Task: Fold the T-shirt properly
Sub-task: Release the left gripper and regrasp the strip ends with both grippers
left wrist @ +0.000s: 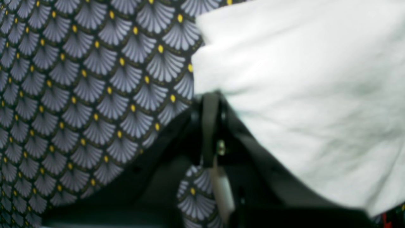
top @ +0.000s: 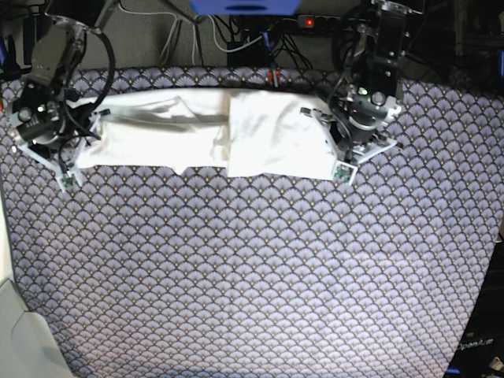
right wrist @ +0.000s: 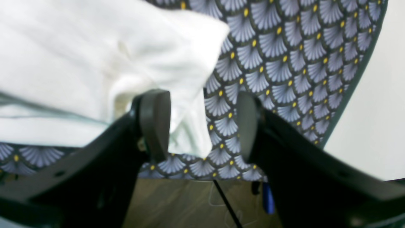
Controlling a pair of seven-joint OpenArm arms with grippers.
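The white T-shirt (top: pixel 213 134) lies plain side up as a long folded strip across the far part of the table. Its right half is doubled over itself. At the strip's right end, my left gripper (left wrist: pixel 209 98) is shut, its tips pinching the T-shirt (left wrist: pixel 300 79) at its edge, and cloth drapes over one finger. At the left end, my right gripper (right wrist: pixel 201 126) is open. A corner of the T-shirt (right wrist: pixel 186 126) lies between its jaws, against the left finger (right wrist: pixel 155 123). No print shows.
A dark tablecloth (top: pixel 252 276) with grey fans and yellow dots covers the table. Cables and a power strip (top: pixel 307 22) run along the back edge. The table's edge and wooden floor (right wrist: pixel 190 202) show just below my right gripper.
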